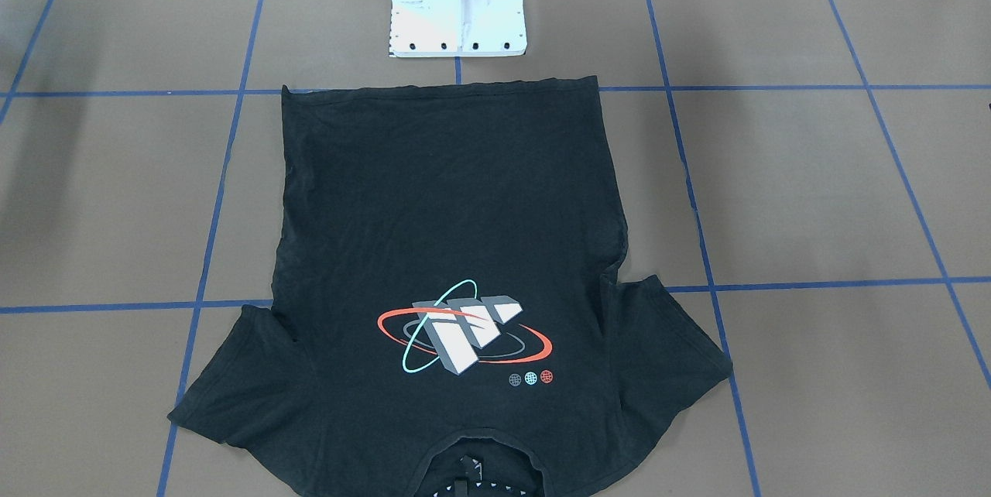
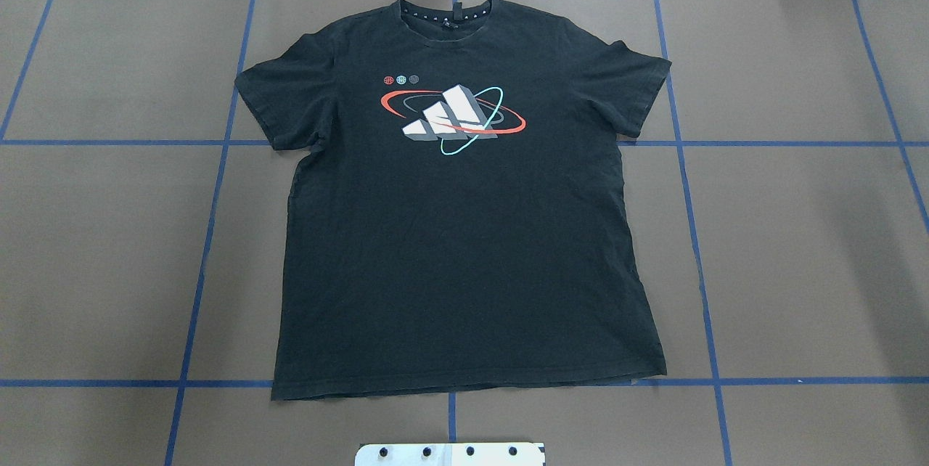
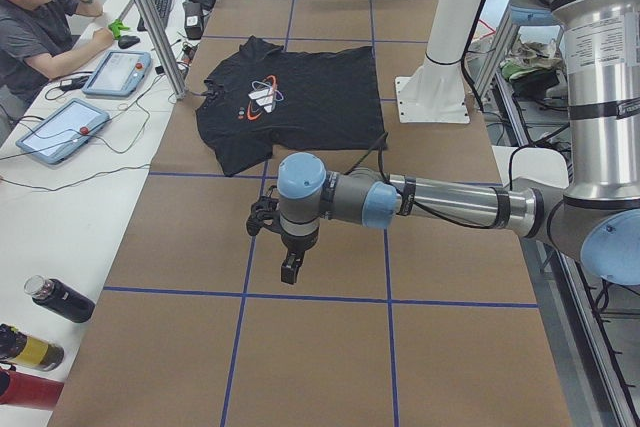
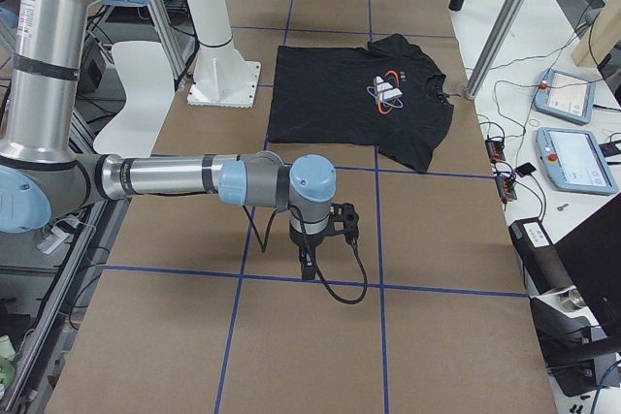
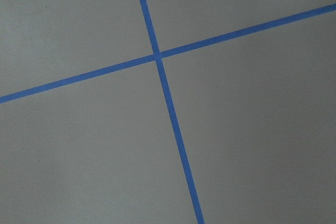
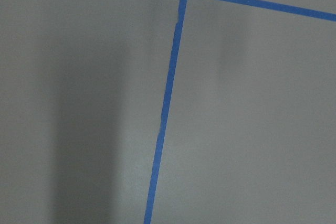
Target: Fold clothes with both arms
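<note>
T-shirt (image 2: 464,234): lying flat at table (image 2: 798,248) centre, graphic up.
Left gripper (image 3: 290,269): hovering over the left end; I cannot tell its opening.
Right gripper (image 4: 308,265): hovering over the right end; likewise unclear.

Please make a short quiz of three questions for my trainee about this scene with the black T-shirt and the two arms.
1. True or false: the T-shirt lies flat with its graphic facing up.
2. The collar points: A) toward the white pedestal; B) away from it; C) to the robot's left.
3. Fill in: the left gripper and the right gripper hang over bare table; neither touches the ____.

Key: 1 true; 2 B; 3 T-shirt.
</note>
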### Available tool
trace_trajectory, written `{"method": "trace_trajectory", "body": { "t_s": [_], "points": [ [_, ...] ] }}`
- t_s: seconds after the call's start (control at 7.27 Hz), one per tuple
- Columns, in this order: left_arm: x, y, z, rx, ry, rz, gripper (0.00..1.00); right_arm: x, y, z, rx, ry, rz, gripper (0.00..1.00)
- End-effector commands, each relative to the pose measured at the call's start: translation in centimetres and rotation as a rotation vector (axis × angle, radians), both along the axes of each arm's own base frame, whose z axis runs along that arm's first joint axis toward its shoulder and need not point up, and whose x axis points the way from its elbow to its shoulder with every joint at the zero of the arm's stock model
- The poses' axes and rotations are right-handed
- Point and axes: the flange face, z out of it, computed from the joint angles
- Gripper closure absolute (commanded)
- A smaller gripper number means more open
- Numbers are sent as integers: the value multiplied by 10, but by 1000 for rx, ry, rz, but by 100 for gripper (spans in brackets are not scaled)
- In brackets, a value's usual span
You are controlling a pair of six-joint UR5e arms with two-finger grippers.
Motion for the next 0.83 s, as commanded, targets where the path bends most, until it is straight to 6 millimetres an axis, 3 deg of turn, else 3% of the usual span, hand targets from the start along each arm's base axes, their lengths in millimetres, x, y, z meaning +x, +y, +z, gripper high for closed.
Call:
{"method": "trace_trajectory", "body": {
  "t_s": [0.0,0.41,0.69],
  "points": [
    [0,0,0,1,0,2,0,0,0,0,0,1,1,0],
    [0,-2,-12,50,0,2,0,0,-2,-8,21,-2,-5,0],
    [1,-3,-16,86,4,5,0,-5,-16,-18,46,-3,-15,0]
  ]
}}
